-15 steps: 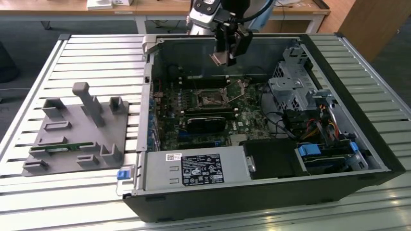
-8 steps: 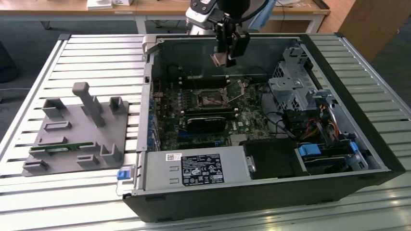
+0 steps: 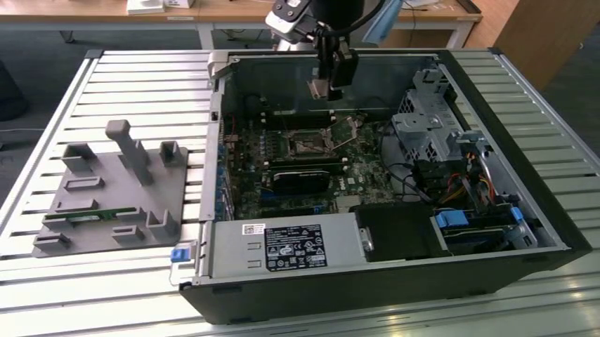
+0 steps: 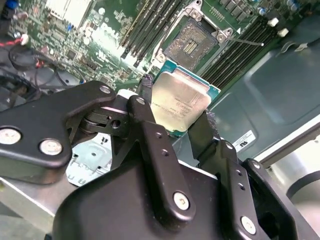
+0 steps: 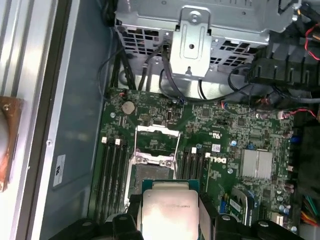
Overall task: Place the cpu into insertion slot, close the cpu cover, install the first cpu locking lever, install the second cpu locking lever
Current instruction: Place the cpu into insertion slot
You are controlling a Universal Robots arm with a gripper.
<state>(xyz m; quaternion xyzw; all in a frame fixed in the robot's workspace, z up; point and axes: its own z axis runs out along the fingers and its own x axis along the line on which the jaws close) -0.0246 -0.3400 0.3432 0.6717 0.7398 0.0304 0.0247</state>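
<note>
My gripper (image 3: 325,90) hangs above the back of the open computer case, shut on the cpu (image 3: 322,90). In both wrist views the cpu (image 4: 180,102) (image 5: 169,212) is a silvery-grey square on a green backing, clamped by two opposite edges between the black fingers (image 4: 145,87). The insertion slot (image 4: 192,44) (image 3: 305,145) lies bare on the green motherboard, below and a little in front of the chip, with its dark contact field exposed. The cpu cover (image 5: 157,131) looks swung up at the socket's right side. A thin locking lever (image 4: 246,43) sticks out beside the socket.
Memory slots (image 4: 145,30) flank the socket on both sides. A metal drive cage (image 3: 426,130) with cables fills the exterior view's right, and a power supply (image 3: 281,247) sits at the case front. A grey fixture (image 3: 112,186) stands on the slatted table at the exterior view's left.
</note>
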